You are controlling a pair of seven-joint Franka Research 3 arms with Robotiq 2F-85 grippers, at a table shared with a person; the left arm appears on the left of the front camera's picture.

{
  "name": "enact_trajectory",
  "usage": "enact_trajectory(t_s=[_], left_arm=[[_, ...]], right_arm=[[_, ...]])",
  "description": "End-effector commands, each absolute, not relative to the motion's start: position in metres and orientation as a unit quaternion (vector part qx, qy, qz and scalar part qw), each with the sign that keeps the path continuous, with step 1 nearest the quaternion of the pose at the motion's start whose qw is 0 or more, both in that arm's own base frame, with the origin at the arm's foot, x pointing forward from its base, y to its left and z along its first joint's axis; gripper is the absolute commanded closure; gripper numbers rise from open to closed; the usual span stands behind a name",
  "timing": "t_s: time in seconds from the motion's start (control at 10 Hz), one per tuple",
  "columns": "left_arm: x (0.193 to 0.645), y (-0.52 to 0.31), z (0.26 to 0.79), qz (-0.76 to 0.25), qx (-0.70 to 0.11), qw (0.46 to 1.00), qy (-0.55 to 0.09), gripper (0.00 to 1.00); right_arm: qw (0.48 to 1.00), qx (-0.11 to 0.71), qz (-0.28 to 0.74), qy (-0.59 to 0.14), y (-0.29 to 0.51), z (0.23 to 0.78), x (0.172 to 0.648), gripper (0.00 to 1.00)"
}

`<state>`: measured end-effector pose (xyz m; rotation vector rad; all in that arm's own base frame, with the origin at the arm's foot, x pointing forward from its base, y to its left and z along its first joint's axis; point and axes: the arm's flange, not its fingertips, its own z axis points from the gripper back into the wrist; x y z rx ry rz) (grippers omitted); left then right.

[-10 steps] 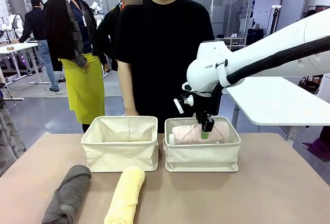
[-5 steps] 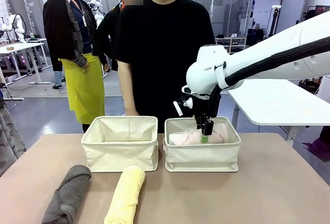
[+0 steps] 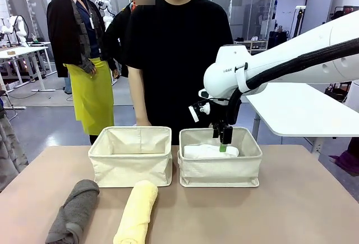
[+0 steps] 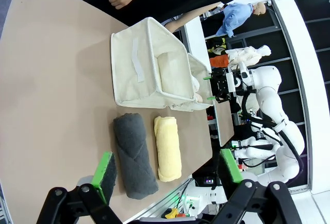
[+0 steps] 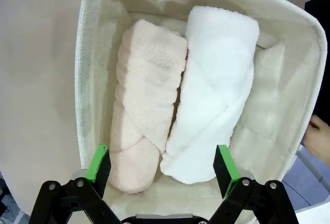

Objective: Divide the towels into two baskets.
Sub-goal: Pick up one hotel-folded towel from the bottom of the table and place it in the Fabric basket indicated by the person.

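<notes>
Right hand gapes wide, gripping nothing, over the right basket holding peach towel and white towel side by side (touching); grey towel and yellow towel lie on the surface.

Markings: small dark print is carried on the white right arm, too small to be read; nothing else is legible.

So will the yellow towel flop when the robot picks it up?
Probably a bit: the yellow towel looks like soft terry, so its ends would likely sag if gripped mid-roll. It's rolled into a tube, so a sideways push might roll it. Its fluffy surface should be easy to grip, not slippery.
</notes>
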<state>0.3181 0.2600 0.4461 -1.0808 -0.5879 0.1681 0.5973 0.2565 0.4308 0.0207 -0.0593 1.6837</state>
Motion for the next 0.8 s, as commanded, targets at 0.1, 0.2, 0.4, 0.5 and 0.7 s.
enact_trajectory(t_s=[0.1, 0.2, 0.4, 0.5, 0.7], left_arm=[[0.316, 0.262, 0.448, 0.076, -0.512, 0.808, -0.282, 0.00], [0.316, 0.262, 0.448, 0.076, -0.512, 0.808, -0.282, 0.00], [0.316, 0.262, 0.448, 0.076, -0.512, 0.808, -0.282, 0.00], [0.316, 0.262, 0.448, 0.076, -0.512, 0.808, -0.282, 0.00], [0.316, 0.262, 0.448, 0.076, -0.512, 0.808, -0.282, 0.00]], right_arm=[[0.666, 0.009, 0.746, -0.026, 0.256, 0.431, 0.597, 0.00], [0.666, 0.009, 0.746, -0.026, 0.256, 0.431, 0.597, 0.00], [0.666, 0.009, 0.746, -0.026, 0.256, 0.431, 0.597, 0.00], [0.666, 0.009, 0.746, -0.026, 0.256, 0.431, 0.597, 0.00], [0.666, 0.009, 0.746, -0.026, 0.256, 0.431, 0.597, 0.00]])
